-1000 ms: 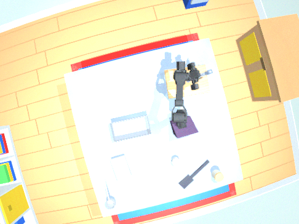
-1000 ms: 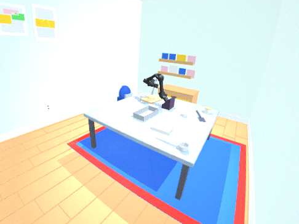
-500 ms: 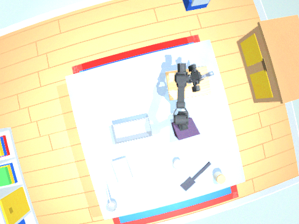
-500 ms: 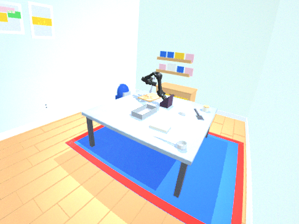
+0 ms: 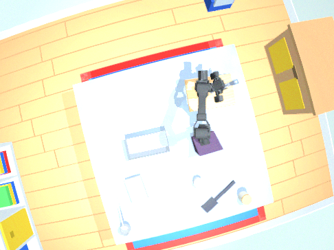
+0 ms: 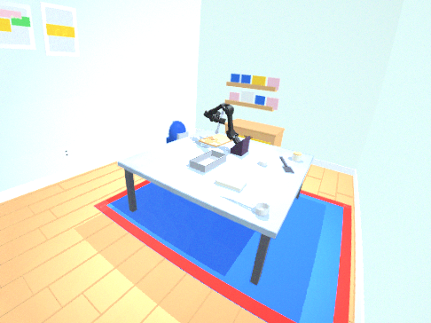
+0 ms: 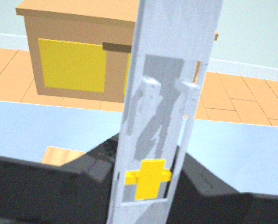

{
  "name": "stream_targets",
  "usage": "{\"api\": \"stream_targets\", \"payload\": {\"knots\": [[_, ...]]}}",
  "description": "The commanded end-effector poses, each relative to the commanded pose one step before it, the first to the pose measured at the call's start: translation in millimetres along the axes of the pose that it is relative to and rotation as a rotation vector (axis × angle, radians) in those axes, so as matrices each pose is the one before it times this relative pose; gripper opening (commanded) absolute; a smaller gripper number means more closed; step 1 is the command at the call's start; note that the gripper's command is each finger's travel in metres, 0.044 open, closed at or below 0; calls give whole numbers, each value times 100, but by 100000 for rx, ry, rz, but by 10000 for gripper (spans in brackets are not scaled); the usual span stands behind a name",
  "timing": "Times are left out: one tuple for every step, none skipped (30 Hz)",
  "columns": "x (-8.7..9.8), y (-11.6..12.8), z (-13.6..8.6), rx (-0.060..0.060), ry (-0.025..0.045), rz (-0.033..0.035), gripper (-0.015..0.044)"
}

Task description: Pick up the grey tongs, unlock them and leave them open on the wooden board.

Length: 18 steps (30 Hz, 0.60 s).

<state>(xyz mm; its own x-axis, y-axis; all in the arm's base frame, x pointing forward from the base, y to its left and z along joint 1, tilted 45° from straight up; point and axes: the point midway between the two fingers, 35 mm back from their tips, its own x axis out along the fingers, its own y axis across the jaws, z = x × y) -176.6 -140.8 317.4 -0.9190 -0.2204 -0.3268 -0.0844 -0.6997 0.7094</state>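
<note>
My gripper (image 5: 224, 85) (image 6: 221, 120) (image 7: 143, 143) is shut on the grey tongs (image 5: 233, 82) (image 6: 218, 128) (image 7: 172, 30), above the wooden board (image 5: 227, 100) (image 6: 217, 144) (image 7: 64, 156). In the exterior view the tongs hang steeply, with their lower end over the board. In the wrist view they run between the black fingers, and a yellow cross-shaped piece (image 7: 150, 179) shows on them. Whether the lock is released cannot be told. The roasting tin (image 5: 148, 154) (image 6: 215, 162) stands away from the gripper, with nothing across it.
Pale pieces lie on the board's left part. A dark purple block (image 5: 210, 147) (image 6: 240, 147) stands by the arm's base. Further off are a white slab (image 5: 136, 188) (image 6: 231, 184), a dark spatula (image 5: 209, 205) (image 6: 287, 168), a jar (image 5: 245, 198) (image 6: 297, 157) and a ladle (image 5: 124, 228) (image 6: 262, 210).
</note>
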Motion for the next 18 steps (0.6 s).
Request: {"api": "stream_targets", "payload": {"knots": [[-30,-18,202,1009,-1132,-5,-150],[0,0,0,0,0,0,-150],[0,0,0,0,0,0,-150],[28,-3,-24,-307,259,-162,-150],[56,-6,-49,-611,522,-325,-150],[85,-9,-73,-911,791,-488,-150],[111,-13,-95,-1181,1051,-641,-150],[137,-18,-116,-1438,1320,-793,-150],[159,-23,-132,-1634,1557,-916,-150],[168,-26,-137,-1685,1674,-962,-150],[168,-28,-135,-1652,1716,-959,-150],[167,-30,-131,-1605,1745,-948,-150],[166,-31,-128,-1558,1773,-934,-150],[164,-32,-125,-1510,1800,-918,-150],[163,-34,-122,-1462,1827,-900,-150],[161,-35,-119,-1413,1854,-880,-150],[159,-36,-116,-1364,1880,-858,-150],[157,-36,-113,-1314,1905,-833,-150]]}}
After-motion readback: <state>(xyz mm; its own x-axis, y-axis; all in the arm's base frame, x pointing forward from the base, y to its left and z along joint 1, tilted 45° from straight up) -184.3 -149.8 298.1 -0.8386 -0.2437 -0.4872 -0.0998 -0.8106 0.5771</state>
